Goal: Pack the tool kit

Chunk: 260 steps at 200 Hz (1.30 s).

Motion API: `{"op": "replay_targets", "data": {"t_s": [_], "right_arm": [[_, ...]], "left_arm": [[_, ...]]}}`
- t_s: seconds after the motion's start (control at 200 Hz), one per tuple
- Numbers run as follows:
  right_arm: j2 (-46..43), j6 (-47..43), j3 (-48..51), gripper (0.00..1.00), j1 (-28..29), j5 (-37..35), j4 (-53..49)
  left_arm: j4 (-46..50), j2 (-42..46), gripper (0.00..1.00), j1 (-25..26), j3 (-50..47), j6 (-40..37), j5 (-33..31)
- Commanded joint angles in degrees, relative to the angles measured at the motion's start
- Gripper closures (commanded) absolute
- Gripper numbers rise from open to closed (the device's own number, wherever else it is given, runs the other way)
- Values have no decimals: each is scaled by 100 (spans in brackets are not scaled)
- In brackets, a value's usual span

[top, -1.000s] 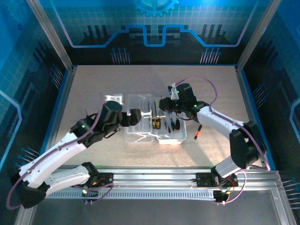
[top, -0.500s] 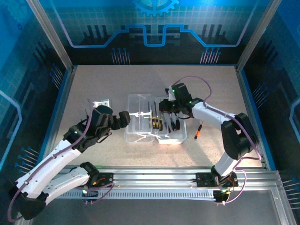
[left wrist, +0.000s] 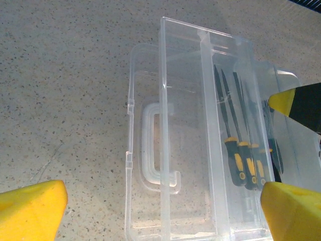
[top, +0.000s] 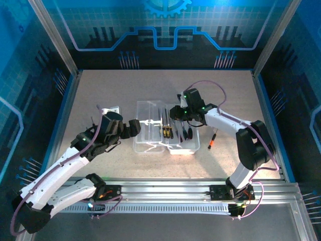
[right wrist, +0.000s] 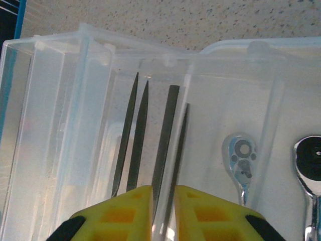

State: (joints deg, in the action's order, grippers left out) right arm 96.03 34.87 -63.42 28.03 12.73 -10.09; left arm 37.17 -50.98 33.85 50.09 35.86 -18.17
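The clear plastic case (top: 150, 131) lies open mid-table, its lid with the moulded handle (left wrist: 153, 145) flat on the left. Several files with black-and-yellow handles (left wrist: 246, 160) lie in the tray (right wrist: 281, 115), and two chrome ratchets (right wrist: 241, 160) sit in the compartment beside them. My left gripper (top: 135, 125) hovers at the lid's left edge with its yellow fingertips (left wrist: 32, 211) wide apart around nothing. My right gripper (top: 175, 111) is at the tray's far side; its fingers (right wrist: 125, 213) are slightly apart around nothing. An orange-handled screwdriver (top: 211, 140) lies on the table right of the case.
A small white object (top: 111, 109) lies on the table behind my left arm. Blue walls and metal posts fence the speckled table (top: 100, 95). A metal rail (top: 165, 193) runs along the near edge.
My left arm drew back left off the case, then edged slightly toward it again. My right arm lowered and settled at the tray's far side.
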Motion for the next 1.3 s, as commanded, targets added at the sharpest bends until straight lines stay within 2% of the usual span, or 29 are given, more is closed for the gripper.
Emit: {"op": "replay_targets", "data": {"t_s": [0.0, 0.305, 0.64, 0.745, 0.9, 0.976, 1.036, 1.131, 1.296], "right_arm": [[95, -60, -92, 82, -97, -317, -321], [-590, -30, 25, 79, -98, -441, -411], [-2258, -286, 951, 53, -210, -1457, -1222], [-2699, -379, 1265, 50, -325, -1763, -1631], [-3179, -323, 1807, 44, -757, -1818, -1971], [-3353, -219, 2014, 34, -890, -2213, -2113], [-3422, 16, 2145, 31, -946, -2703, -2217], [-3283, 562, 2156, 31, -987, -3371, -2524], [-2375, 266, 1644, 39, -1001, -2908, -2918]], "left_arm": [[-66, -8, 0, -63, 107, -105, 103], [-55, 34, 1, -95, 134, -178, 94], [-674, 837, 1, -146, -890, 226, -349], [-692, 836, 1, -167, -1096, 423, -468], [-690, 688, 1, -178, -1220, 551, -441], [-652, 619, 1, -177, -1237, 554, -394], [-604, 582, 1, -178, -1253, 538, -380], [-664, 540, 1, -179, -1377, 528, -401], [-671, 371, 1, -178, -1453, 727, -340]]}}
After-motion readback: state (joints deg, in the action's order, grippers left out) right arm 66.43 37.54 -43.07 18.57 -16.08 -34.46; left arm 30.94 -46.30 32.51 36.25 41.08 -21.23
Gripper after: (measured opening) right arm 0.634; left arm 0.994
